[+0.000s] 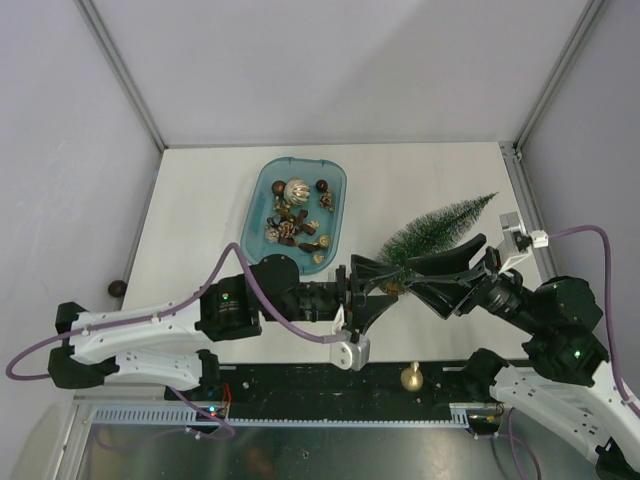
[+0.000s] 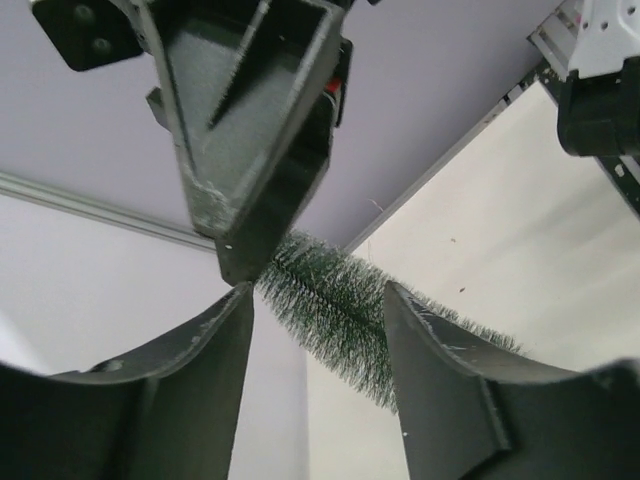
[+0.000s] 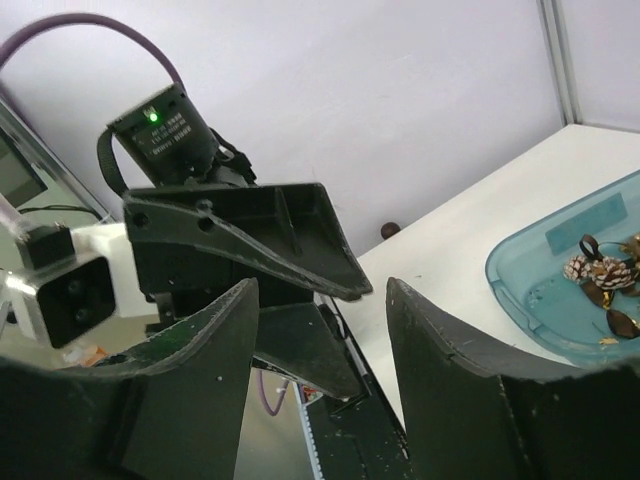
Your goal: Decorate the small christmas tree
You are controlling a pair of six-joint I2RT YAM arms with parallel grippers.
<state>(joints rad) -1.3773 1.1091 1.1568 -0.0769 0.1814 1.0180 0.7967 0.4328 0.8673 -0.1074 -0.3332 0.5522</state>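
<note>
The tray (image 1: 300,160) sits on the surface (image 1: 200,200), teal and shallow. It holds a loose heap of ornaments (image 1: 297,190): a pale striped ball at the far end, brown balls beside it and small gold pieces nearer. Pinecones (image 1: 287,230) lie in the middle of the heap.

The tree (image 1: 445,228) stands leaning just right of the tray. Its tip points away from the tray toward the far right and its thick end is nearest the tray's near corner.

Both grippers meet at that thick end, facing each other. The left gripper (image 2: 318,295) comes in from the tray's near side. Its fingers are spread with nothing between them, and the tree's bristles show beyond the gap. The right gripper (image 3: 322,288) is also spread and holds nothing. I cannot tell whether either finger touches the tree.

A gold ball (image 1: 411,377) rests on the black rail (image 1: 300,380), well nearer than the tray. A dark ball (image 1: 117,288) lies left of the tray, past the surface's edge.
</note>
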